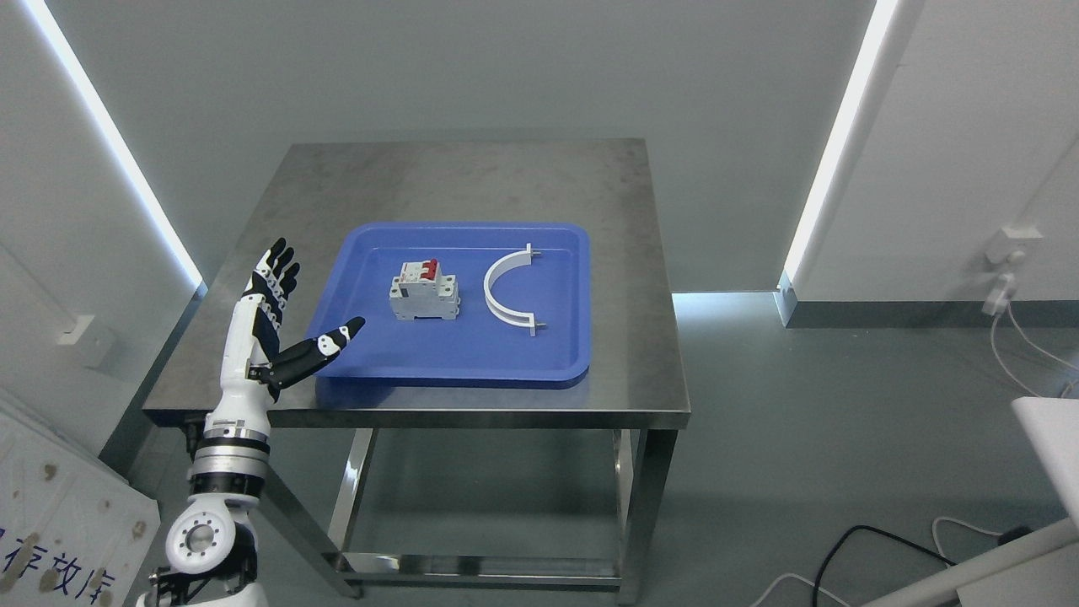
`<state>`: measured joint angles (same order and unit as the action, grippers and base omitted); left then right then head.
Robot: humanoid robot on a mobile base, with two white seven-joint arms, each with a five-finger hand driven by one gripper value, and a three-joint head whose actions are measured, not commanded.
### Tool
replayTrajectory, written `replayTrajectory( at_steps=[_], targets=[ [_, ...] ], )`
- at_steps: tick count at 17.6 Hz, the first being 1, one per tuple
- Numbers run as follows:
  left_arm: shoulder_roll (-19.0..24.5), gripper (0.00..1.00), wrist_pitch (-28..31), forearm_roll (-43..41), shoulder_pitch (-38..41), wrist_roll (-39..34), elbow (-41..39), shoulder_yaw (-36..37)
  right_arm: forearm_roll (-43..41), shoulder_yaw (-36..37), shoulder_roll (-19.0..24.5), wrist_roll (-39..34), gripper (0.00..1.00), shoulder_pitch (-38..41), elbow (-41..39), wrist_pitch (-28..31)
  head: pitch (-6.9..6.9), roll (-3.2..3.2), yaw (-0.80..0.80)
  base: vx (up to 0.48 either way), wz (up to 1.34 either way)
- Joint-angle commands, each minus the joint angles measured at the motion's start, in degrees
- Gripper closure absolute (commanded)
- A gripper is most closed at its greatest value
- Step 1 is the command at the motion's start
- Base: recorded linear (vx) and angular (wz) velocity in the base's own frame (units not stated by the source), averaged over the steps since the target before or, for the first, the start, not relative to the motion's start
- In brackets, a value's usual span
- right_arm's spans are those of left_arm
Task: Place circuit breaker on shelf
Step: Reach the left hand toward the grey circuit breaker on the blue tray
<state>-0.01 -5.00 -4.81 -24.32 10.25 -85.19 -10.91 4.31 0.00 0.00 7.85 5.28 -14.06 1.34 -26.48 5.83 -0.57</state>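
Observation:
A grey circuit breaker (425, 292) with red switches stands inside a blue tray (371, 354) on a steel table (624, 253). My left hand (291, 316) is raised over the table's front left corner, left of the tray. Its fingers (274, 274) point up and spread, and the thumb (333, 341) reaches over the tray's left rim. It holds nothing and sits well apart from the breaker. The right arm is out of view.
A white half-ring bracket (506, 291) lies in the tray to the right of the breaker. A white box with blue print (59, 523) stands at the lower left floor. Cables (851, 556) and a white object (1049, 447) lie at the lower right.

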Motion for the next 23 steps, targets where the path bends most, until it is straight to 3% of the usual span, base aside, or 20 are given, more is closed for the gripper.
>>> replayTrajectory(
  at_steps=[1, 4, 8, 10, 14, 18, 21, 23],
  targets=[
    [1.0, 0.0, -0.2, -0.2, 0.2, 0.1, 0.6, 4.2, 0.0, -1.1, -1.0, 0.0, 0.0, 0.0, 0.0, 3.1, 0.0, 0.0, 0.0, -0.002, -0.02],
    [1.6, 0.0, -0.2, -0.2, -2.0, 0.2, 2.0, 4.2, 0.0, -1.1, -1.0, 0.0, 0.0, 0.0, 0.0, 3.1, 0.0, 0.0, 0.0, 0.0, 0.0],
    [3.7, 0.0, -0.3, -2.2, -7.8, 0.8, 10.3, 4.3, 0.0, -1.1, -1.0, 0.0, 0.0, 0.0, 0.0, 3.1, 0.0, 0.0, 0.0, 0.0, 0.0],
    [6.3, 0.0, -0.3, -8.3, -9.5, 3.7, 13.3, 4.5, 0.0, -1.1, -1.0, 0.0, 0.0, 0.0, 0.0, 3.1, 0.0, 0.0, 0.0, 0.0, 0.0],
    [7.1, 0.0, 1.0, -21.6, -12.8, 12.6, 17.6, 4.7, 0.0, -1.1, -1.0, 0.0, 0.0, 0.0, 0.0, 3.1, 0.0, 0.0, 0.0, 0.0, 0.0],
    [7.0, 0.04, 7.5, -22.3, -20.7, 15.6, 22.0, 6.2, 0.0, -1.1, -1.0, 0.0, 0.0, 0.0, 0.0, 3.1, 0.0, 0.0, 0.0, 0.0, 0.0],
    [6.6, 0.14, 8.5, -22.3, -22.9, 17.7, 22.9, 7.3, 0.0, -1.1, -1.0, 0.0, 0.0, 0.0, 0.0, 3.1, 0.0, 0.0, 0.0, 0.0, 0.0],
    [6.6, 0.16, 9.5, -22.3, -23.1, 17.9, 23.7, 8.8, 0.0, -1.1, -1.0, 0.0, 0.0, 0.0, 0.0, 3.1, 0.0, 0.0, 0.0, 0.0, 0.0]
  ],
)
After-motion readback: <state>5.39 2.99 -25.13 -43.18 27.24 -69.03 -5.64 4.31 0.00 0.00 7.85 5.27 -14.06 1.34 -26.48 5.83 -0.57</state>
